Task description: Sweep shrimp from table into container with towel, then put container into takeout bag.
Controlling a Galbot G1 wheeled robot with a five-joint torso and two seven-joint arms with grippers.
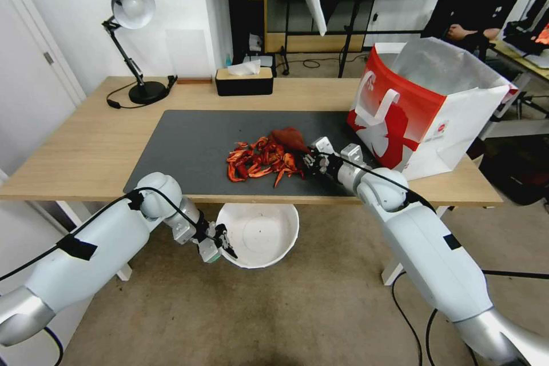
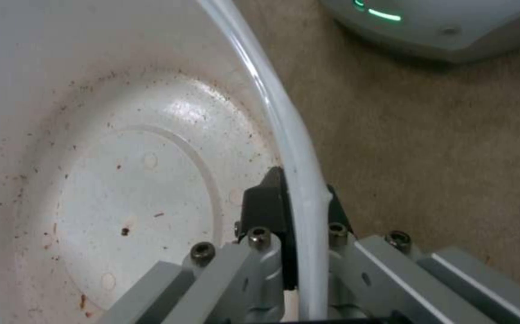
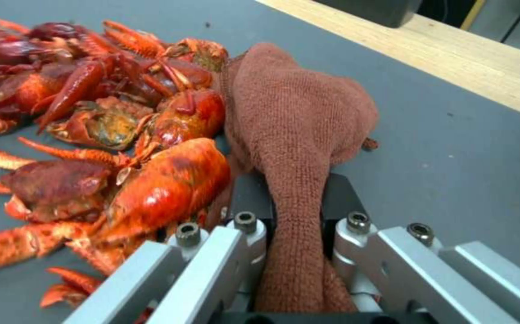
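**Bowl held below the table edge, towel pressed against the shrimp pile**

Nearest to the robot, below the front edge of the table, the left gripper holds the container out over the carpet. Its fingers are clamped on the white rim, one inside the wall and one outside. The bowl has no shrimp in it; its bottom shows brown specks and smears. It hangs just under the table edge, roughly beneath the pile of shellfish.

Up on the table, on the dark grey mat, lies the shrimp, a loose heap of red-orange bodies, claws and legs near the mat's front edge. Right against the heap, on the side toward the takeout bag, sits the towel, bunched into a rust-red lump. The right gripper is clenched on the tail of the cloth, which runs between its two pads, and the bulb of the towel touches the closest shellfish.

Beyond the right arm stands the takeout bag, upright at the table's end, mouth open, its silver lining showing.

At the back of the table rest a black tissue box and, well apart from it, a desk lamp.
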